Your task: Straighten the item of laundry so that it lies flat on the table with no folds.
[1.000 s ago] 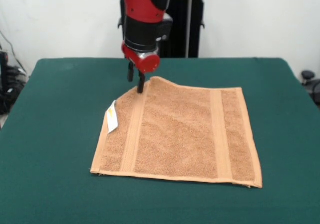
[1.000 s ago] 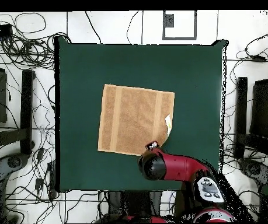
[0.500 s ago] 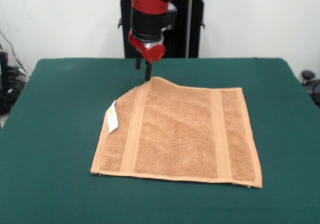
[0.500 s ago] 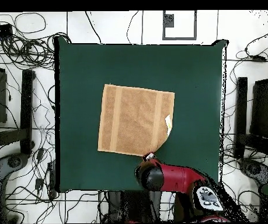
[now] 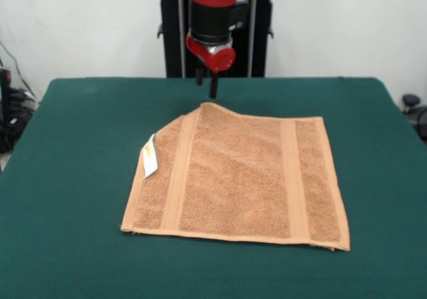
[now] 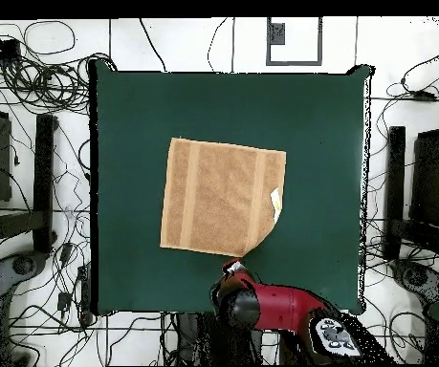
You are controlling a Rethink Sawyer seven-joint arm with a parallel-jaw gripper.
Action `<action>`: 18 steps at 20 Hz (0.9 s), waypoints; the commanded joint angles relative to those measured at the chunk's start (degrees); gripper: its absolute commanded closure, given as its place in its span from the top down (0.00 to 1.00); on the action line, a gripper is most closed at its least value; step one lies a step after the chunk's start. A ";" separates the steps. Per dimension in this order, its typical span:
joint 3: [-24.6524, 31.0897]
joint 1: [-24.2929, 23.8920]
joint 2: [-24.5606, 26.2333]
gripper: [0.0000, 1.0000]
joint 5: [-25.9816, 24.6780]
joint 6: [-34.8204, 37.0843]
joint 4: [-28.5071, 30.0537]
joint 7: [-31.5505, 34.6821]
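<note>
Hovering Off the Towel With One Corner Still Tucked

Front view: the gripper [image 5: 206,85] hangs empty just beyond the towel [image 5: 237,179], jaws slightly apart — it is drifting away from the folded corner beside the white tag [image 5: 149,156].

Overhead view: the towel lies mid-table [image 6: 127,134], otherwise flat — bands straight.

Red arm [image 5: 211,5] upright — pincer [image 5: 206,84] downward, prongs slightly apart, empty
</note>
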 commanded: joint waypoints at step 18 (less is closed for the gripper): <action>6.53 2.42 6.41 1.00 2.37 -0.16 -5.14 2.06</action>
